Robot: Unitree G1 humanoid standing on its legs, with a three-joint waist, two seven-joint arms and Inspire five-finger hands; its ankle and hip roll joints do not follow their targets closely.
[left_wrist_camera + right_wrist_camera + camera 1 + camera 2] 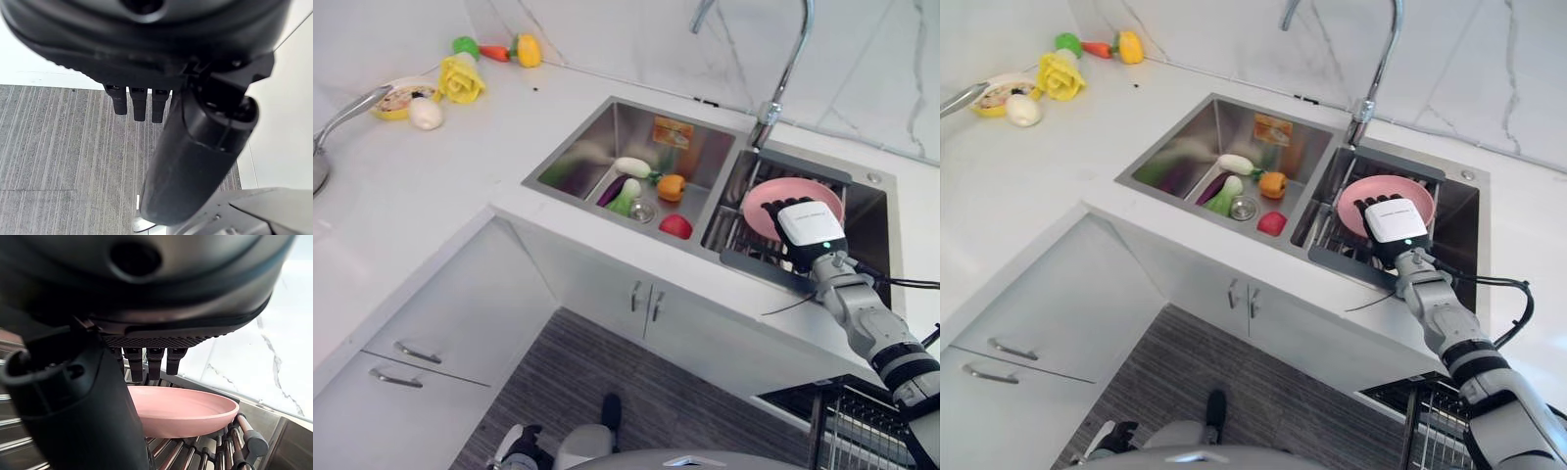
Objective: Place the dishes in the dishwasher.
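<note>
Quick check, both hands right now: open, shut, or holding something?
Left hand: open, fingers straight, holding nothing, above the floor.
Right hand: open, fingers straight over the pink plate on the sink rack.

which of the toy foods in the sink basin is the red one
The red piece nearest the sink's front edge; the others there are white, orange, green and purple.

Toy vegetables (641, 186) lie in the left sink basin (582, 147); more toy food (460, 73) sits far left on the white counter (421, 186).
</note>
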